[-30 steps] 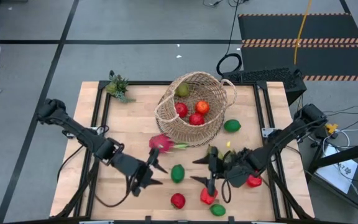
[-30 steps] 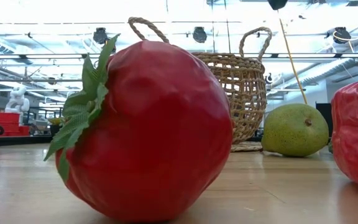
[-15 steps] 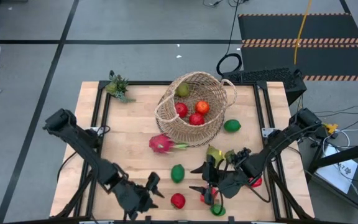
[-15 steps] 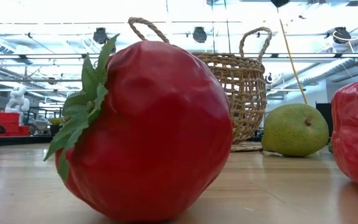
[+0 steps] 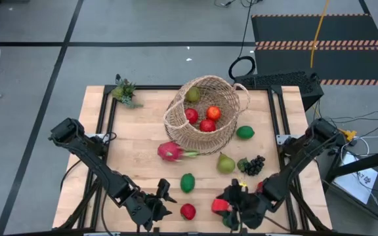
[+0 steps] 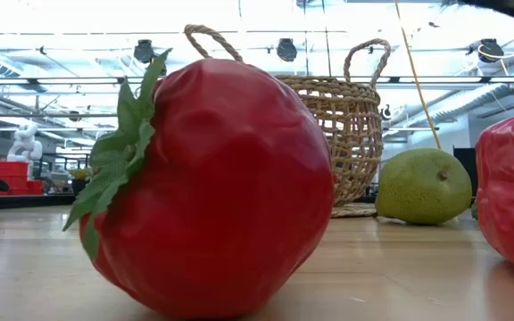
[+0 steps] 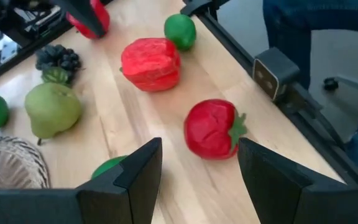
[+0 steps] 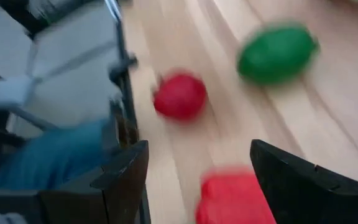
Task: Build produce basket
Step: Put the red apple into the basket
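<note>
High view shows both arms working low at the near edge of the worktop, with the basket standing upright well beyond both grippers, three red pieces and a greenish one visible in its mouth. The left gripper has its fingers spread and holds nothing; the red tomato sits just ahead of it, between the fingers' line of reach, and beyond that lie the red pepper and a lime. The right gripper also stands open and empty, hovering just above the pepper with the tomato off to one side.

Risks, as I judge them:

- Both grippers sit near each other around the same cluster of produce. If both reach for it, fingers or wrists may collide.
- The tomato is round and free to roll. A closing finger that meets it off-centre could push it toward the worktop rail, which lies close behind it.
- A nudge could also send the pepper or the nearby lime over the edge.
- The basket stands upright, but anything dropped at its rim may fall outside, and a bump could spill what it already holds.
- The pear and grapes lie between the right gripper and the basket, so a low carry may sweep them.
</note>
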You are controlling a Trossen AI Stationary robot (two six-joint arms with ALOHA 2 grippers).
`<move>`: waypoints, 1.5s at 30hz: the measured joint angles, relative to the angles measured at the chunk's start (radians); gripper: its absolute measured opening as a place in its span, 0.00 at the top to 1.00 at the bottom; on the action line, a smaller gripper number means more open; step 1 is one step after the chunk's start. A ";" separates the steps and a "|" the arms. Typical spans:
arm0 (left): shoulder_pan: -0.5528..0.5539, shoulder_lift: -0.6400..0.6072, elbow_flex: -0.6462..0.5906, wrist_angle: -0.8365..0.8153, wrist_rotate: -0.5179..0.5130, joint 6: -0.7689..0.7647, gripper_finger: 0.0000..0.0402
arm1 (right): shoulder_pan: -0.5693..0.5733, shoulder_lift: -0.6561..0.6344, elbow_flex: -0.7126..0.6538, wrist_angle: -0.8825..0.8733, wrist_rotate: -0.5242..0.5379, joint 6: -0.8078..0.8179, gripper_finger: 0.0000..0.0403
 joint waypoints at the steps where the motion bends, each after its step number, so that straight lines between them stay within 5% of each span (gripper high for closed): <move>1: -0.001 0.000 0.000 0.000 0.000 -0.011 0.48 | 0.006 -0.006 0.020 -0.078 -0.009 0.054 0.32; 9: -0.002 0.000 0.000 0.000 -0.001 -0.050 0.48 | 0.010 -0.012 0.194 -0.656 -0.176 0.479 0.32; 15: -0.002 0.000 0.000 -0.001 -0.001 -0.057 0.48 | 0.010 -0.010 0.201 -0.893 -0.474 0.831 0.32; 22: -0.018 0.000 0.000 0.001 -0.001 -0.061 0.48 | 0.010 -0.010 0.193 -0.974 -0.551 0.921 0.28; 32: -0.025 0.000 0.000 0.012 -0.001 -0.061 0.48 | 0.006 -0.010 0.041 -0.977 -0.709 0.982 0.02; 45: -0.023 0.000 0.000 0.044 -0.002 -0.045 0.48 | -0.007 -0.013 -0.123 -0.884 -0.708 0.978 0.01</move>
